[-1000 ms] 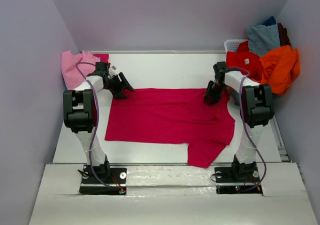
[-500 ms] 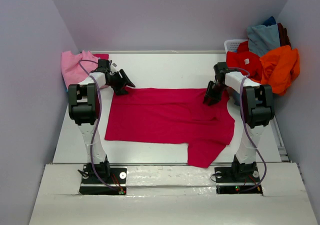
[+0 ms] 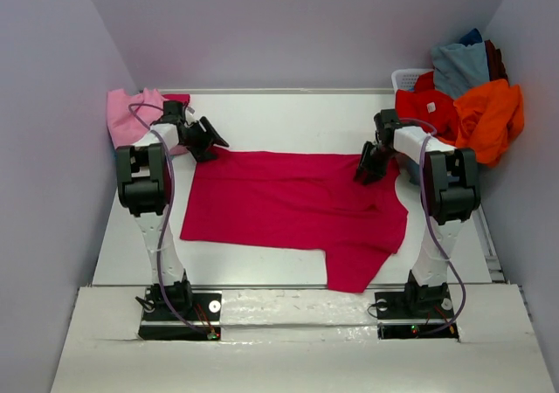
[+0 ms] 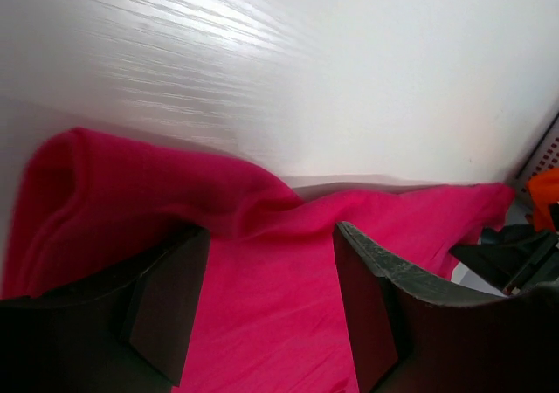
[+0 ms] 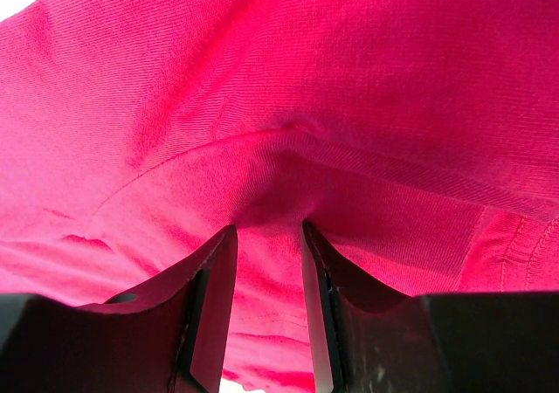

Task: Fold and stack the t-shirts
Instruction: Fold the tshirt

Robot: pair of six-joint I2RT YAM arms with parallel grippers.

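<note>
A crimson-magenta t-shirt [image 3: 297, 205] lies spread flat across the white table [image 3: 288, 118], one sleeve hanging toward the near edge. My left gripper [image 3: 212, 140] is at its far left corner. Its jaws stand wide apart over the cloth [image 4: 279, 306] in the left wrist view, where the gripper [image 4: 271, 231] holds nothing. My right gripper [image 3: 365, 173] is at the shirt's far right corner. In the right wrist view its fingers [image 5: 268, 230] stand apart over the shirt [image 5: 349, 79].
A light pink tee [image 3: 131, 118] lies bunched at the far left by the wall. A white basket [image 3: 406, 79] at the far right holds a pile of red [image 3: 424, 109], orange [image 3: 489, 118] and grey-blue [image 3: 458, 65] tees. Walls close in on both sides.
My left gripper has moved toward the far left, and the shirt's far left corner and left edge have shifted that way with it. The right gripper has stayed put.
</note>
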